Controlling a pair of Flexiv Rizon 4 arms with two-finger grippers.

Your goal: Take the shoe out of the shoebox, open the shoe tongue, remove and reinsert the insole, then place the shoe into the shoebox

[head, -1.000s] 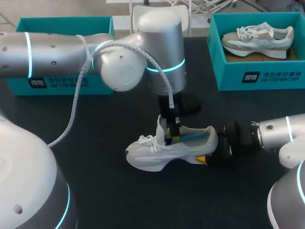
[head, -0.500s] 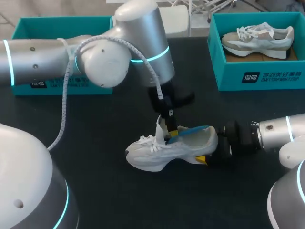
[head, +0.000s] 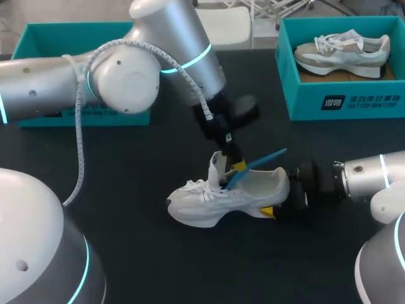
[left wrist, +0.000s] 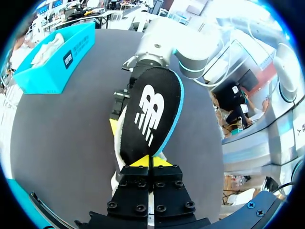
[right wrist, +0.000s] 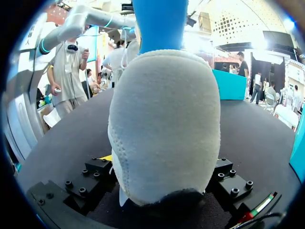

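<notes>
Insole [head: 258, 163], black on top with a blue edge, is pinched at one end by the left gripper [head: 237, 167]. In the left wrist view the two yellow tips are pressed together on it with only the thin sheet between them. The insole slants up and out of the shoe [head: 221, 197], and its far end is raised clear above the heel opening. Its gripped end is still down at the shoe's mouth, just beside the upright tongue [head: 214, 170]. The tongue stands pulled back on the toe side of the left gripper, with the laces loose below it.

The shoe is white and grey and sits sole-down on the dark table [head: 126, 190], directly under the left gripper. Its heel sits in the right gripper [head: 278, 206]. In the right wrist view the heel fills the gap between the two fingers, which stand wide apart and bear on it from both sides. The blue underside of the insole rises above the heel, ahead of that gripper.

One teal shoebox [head: 76, 31] is well beyond the left gripper, largely hidden behind the left arm. Another teal shoebox [head: 345, 101] is well away from the right gripper at the far edge of the table, and a second shoe [head: 345, 54] sits upright in it.
</notes>
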